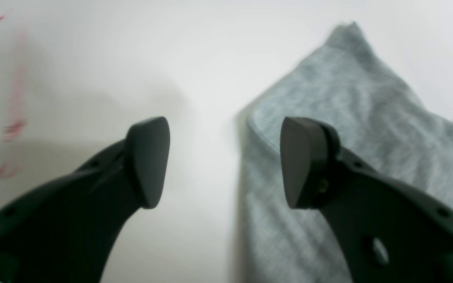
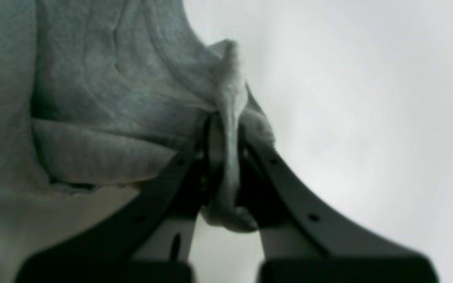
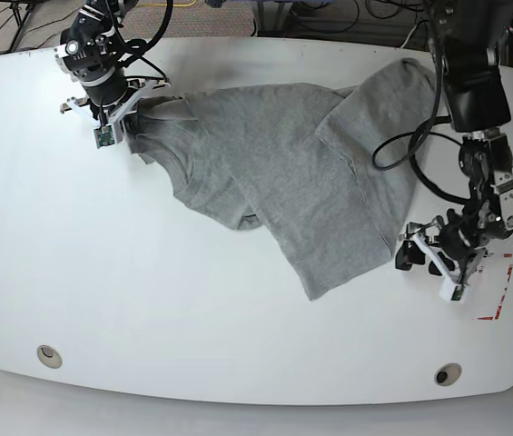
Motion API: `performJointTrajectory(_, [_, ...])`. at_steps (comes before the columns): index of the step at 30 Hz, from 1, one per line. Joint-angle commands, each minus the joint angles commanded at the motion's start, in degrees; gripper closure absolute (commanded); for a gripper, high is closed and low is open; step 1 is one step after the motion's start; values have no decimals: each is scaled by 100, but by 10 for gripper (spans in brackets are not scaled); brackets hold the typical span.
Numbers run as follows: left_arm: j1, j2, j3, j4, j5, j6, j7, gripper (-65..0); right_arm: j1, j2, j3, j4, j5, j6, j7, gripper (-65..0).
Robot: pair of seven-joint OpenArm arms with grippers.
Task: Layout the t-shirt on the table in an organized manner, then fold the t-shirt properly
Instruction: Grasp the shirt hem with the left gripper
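Note:
The heather-grey t-shirt lies plain side up and crumpled across the back middle of the white table, with one flap folded over at the right. My right gripper is at the shirt's far-left end, shut on a bunched fold of grey fabric. My left gripper hovers low at the shirt's lower-right edge, open. In the left wrist view the left gripper has one finger over bare table and the other over the t-shirt edge, with nothing held between them.
A red-and-white tape mark lies on the table just right of the left gripper; it shows blurred as the red tape mark in the left wrist view. Two grommet holes sit near the front edge. Cables lie beyond the back edge.

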Motion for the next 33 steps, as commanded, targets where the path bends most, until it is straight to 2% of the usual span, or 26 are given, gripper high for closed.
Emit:
performJointTrajectory(5, [-158, 158, 255, -765, 26, 0, -396, -419, 35, 0, 9, 0, 0, 0, 0, -2])
performJointTrajectory(12, [-396, 158, 765, -1767, 26, 0, -879, -417, 44, 0, 9, 0, 9, 0, 0, -2])
performJointTrajectory(16, [-404, 176, 976, -2084, 9, 0, -1073, -415, 18, 0, 9, 0, 273, 0, 0, -2])
performJointTrajectory(26, [-422, 378, 993, -2119, 35, 0, -1099, -388, 18, 0, 9, 0, 325, 0, 0, -2])
performJointTrajectory(30, [-536, 554, 1011, -2127, 53, 0, -1090, -388, 35, 0, 9, 0, 325, 0, 0, -2])
performJointTrajectory(33, [-563, 598, 1310, -2127, 132, -9, -1090, -385, 35, 0, 9, 0, 325, 0, 0, -2])
